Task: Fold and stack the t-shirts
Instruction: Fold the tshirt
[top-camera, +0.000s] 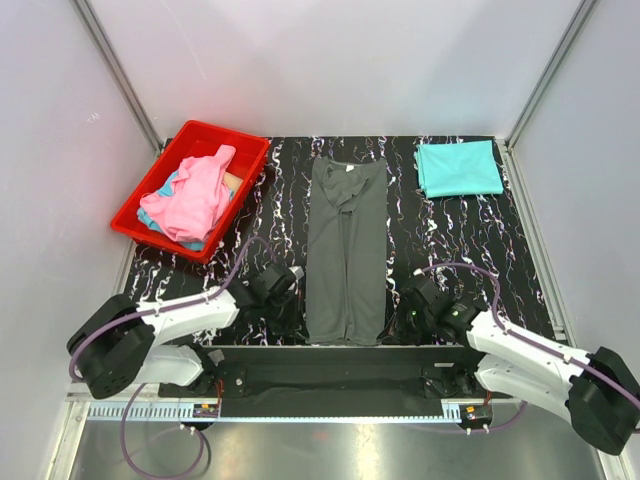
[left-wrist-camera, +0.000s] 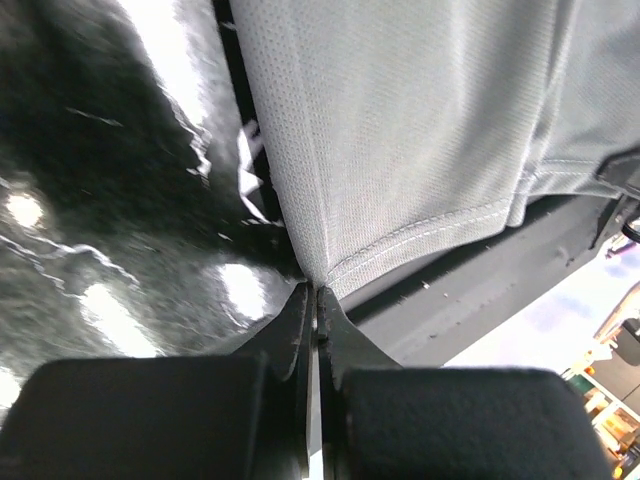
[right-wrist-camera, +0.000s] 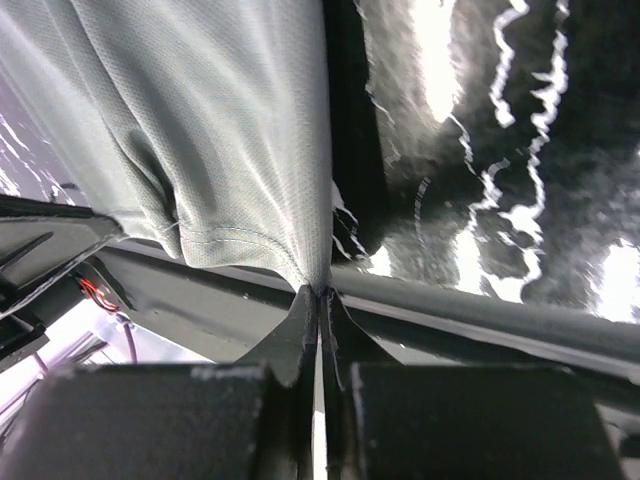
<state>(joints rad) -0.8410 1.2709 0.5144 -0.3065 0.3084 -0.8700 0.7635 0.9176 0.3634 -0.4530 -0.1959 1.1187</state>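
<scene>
A dark charcoal grey t-shirt (top-camera: 346, 245) lies as a long narrow strip down the middle of the mat, sides folded in. My left gripper (top-camera: 292, 296) is shut on its near left hem corner (left-wrist-camera: 318, 280). At the near right hem corner (right-wrist-camera: 322, 282) my right gripper (top-camera: 400, 312) is shut on the cloth as well. Both sets of fingertips pinch only the very corner of the grey t-shirt (left-wrist-camera: 400, 130), (right-wrist-camera: 220, 130). A folded teal t-shirt (top-camera: 458, 168) rests flat at the far right. Pink (top-camera: 200, 195) and light blue (top-camera: 150, 216) t-shirts are heaped in the bin.
The red plastic bin (top-camera: 238, 143) stands at the far left of the black marbled mat (top-camera: 440, 240). A black bar (top-camera: 330, 375) runs along the near table edge between the arm bases. White walls enclose the sides and back.
</scene>
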